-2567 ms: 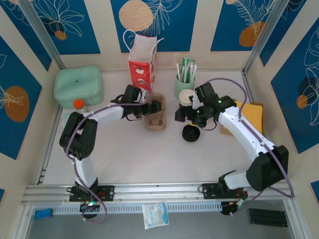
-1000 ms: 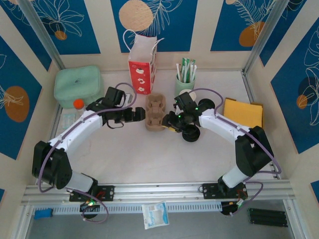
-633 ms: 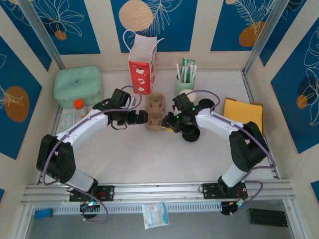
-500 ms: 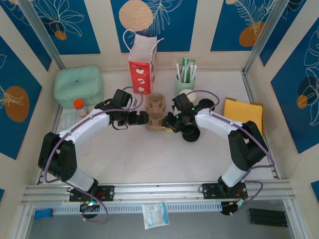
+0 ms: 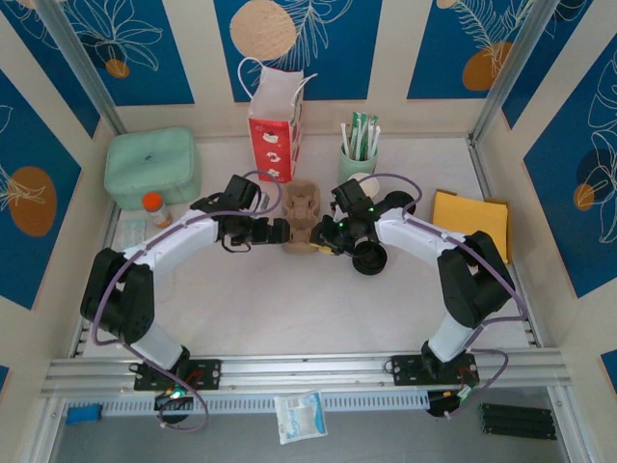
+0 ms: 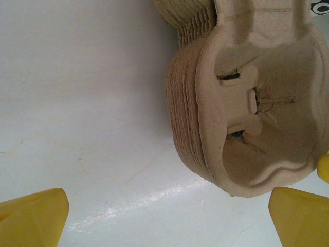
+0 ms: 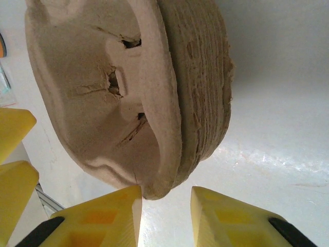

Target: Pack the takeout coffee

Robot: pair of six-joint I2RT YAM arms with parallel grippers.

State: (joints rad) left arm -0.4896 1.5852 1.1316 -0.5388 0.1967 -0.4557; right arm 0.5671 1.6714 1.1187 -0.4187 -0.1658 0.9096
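Observation:
The takeout coffee cup (image 5: 363,182) shows its white rim just behind my right arm, without a lid. Its round black lid (image 5: 370,258) lies on the table in front of that arm. Between my grippers stands a stack of brown pulp cup carriers (image 5: 301,216) (image 6: 257,103) (image 7: 103,87). My left gripper (image 5: 276,231) (image 6: 167,221) is wide open at the stack's left side, touching nothing. My right gripper (image 5: 326,237) (image 7: 165,206) is at the stack's right side, jaws narrowly apart. One fingertip (image 7: 118,211) touches the top carrier's lip; the other stands clear.
A red-and-white paper bag (image 5: 275,121) stands at the back. A mint-green cup of sticks (image 5: 358,154) is behind the coffee cup. A mint box (image 5: 152,166) and an orange-capped bottle (image 5: 151,204) sit at the left, a yellow pad (image 5: 469,214) at the right.
My left gripper has moved left, at the carrier stack. My right gripper has narrowed its jaws at the stack's near edge.

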